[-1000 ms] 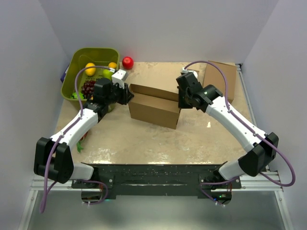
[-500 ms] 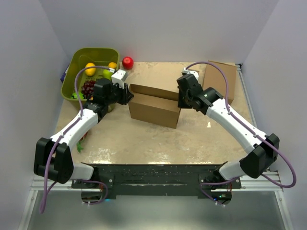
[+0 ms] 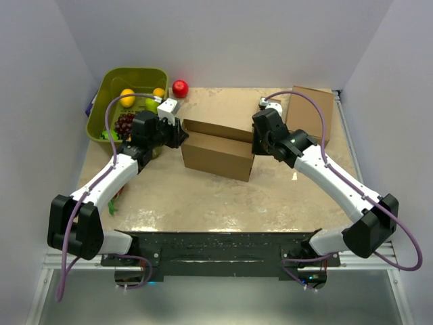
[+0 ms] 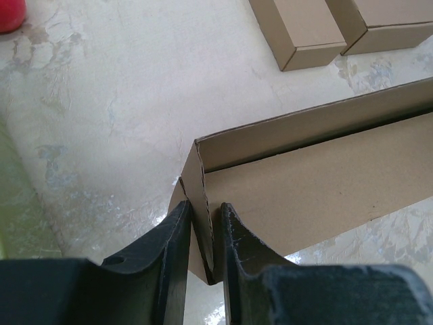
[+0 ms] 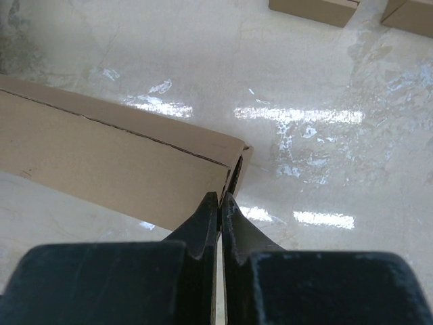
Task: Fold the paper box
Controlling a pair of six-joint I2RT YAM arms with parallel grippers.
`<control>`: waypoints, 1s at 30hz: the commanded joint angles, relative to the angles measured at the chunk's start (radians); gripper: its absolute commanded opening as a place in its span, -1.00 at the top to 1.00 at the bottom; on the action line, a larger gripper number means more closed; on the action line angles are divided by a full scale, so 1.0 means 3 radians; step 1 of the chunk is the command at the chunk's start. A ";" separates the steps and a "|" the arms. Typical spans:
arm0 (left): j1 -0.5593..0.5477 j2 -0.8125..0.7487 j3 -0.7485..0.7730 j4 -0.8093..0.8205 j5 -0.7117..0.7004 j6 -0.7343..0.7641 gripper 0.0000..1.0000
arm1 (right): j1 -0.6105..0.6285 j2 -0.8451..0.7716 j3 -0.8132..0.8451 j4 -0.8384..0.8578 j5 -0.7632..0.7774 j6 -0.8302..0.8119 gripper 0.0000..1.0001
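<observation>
Left wrist: left claw (image 4: 203, 207) straddles paper box (image 4: 325, 183) wall (end corner).

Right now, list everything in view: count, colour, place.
paper box: one, brown, table centre, partly folded
smaller cardboard boxes: two, brown, right rear of the table
bin: one, green, left rear corner
fruit: several pieces, yellow, orange, green and dark red, in the bin
round object: one, red, on the table beside the bin
table: one, beige
left end effector: one, black, closed on the paper box's left end wall
right end effector: one, black, shut, at the paper box's right end corner
</observation>
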 commanded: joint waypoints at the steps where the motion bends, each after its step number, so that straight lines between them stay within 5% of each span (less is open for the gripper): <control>1: -0.0119 0.0008 -0.0119 -0.0318 0.0386 -0.0031 0.53 | 0.0071 0.0105 -0.0120 -0.0069 -0.0266 0.0023 1.00; 30: -0.0119 0.0059 -0.0099 -0.0400 0.0269 0.0020 0.55 | 0.0071 -0.0044 -0.0064 -0.0233 -0.0154 -0.0013 1.00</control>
